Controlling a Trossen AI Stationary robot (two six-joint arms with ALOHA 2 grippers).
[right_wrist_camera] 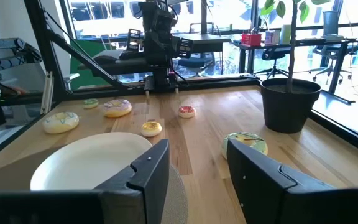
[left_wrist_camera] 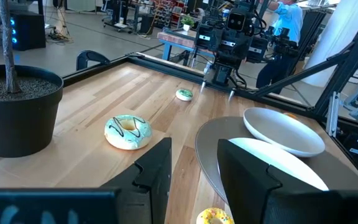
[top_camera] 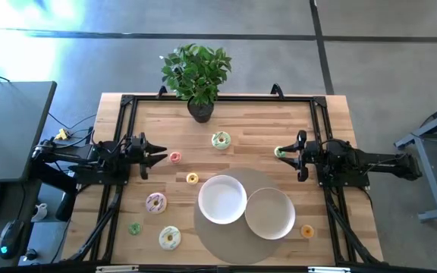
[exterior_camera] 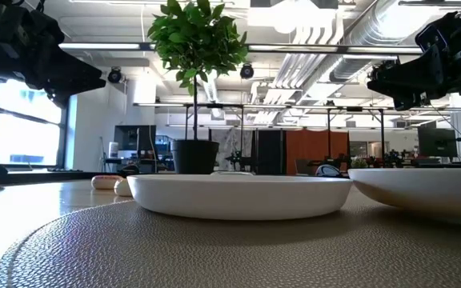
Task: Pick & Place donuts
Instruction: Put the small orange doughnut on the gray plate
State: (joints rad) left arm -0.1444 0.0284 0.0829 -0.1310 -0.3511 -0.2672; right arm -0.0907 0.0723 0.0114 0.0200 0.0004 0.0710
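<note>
My left gripper (top_camera: 160, 156) hangs over the left side of the wooden slatted table (top_camera: 256, 121) in the high view, fingers spread with nothing between them, tips pointing toward the small pink-iced donut (top_camera: 175, 157) just beside them. My right gripper (top_camera: 285, 152) hangs at the right side of that frame, fingers also spread and empty, with the tiny green donut (top_camera: 280, 152) right at the tips; whether they touch it I cannot tell.

The other donuts lie scattered on the wood. A cream donut with pale green icing (top_camera: 221, 140) sits in the upper middle, below the dark pot of the leafy green plant (top_camera: 197, 72). A small yellow-iced donut (top_camera: 193, 178) lies left of centre. Lower left holds a larger pink-iced donut (top_camera: 155, 202), a small green ring (top_camera: 135, 227) and a larger cream-yellow donut (top_camera: 170, 237). A small orange donut (top_camera: 307, 231) rests in the lower right.

Two round white plates sit on a round grey textured mat (top_camera: 226, 236) in the lower middle: the left plate (top_camera: 222, 199) and the right plate (top_camera: 270, 212), their rims touching or overlapping. Both plates are without donuts.

In my left wrist view, the green-iced donut (left_wrist_camera: 128, 131) lies just beside the plant pot (left_wrist_camera: 17, 109).
</note>
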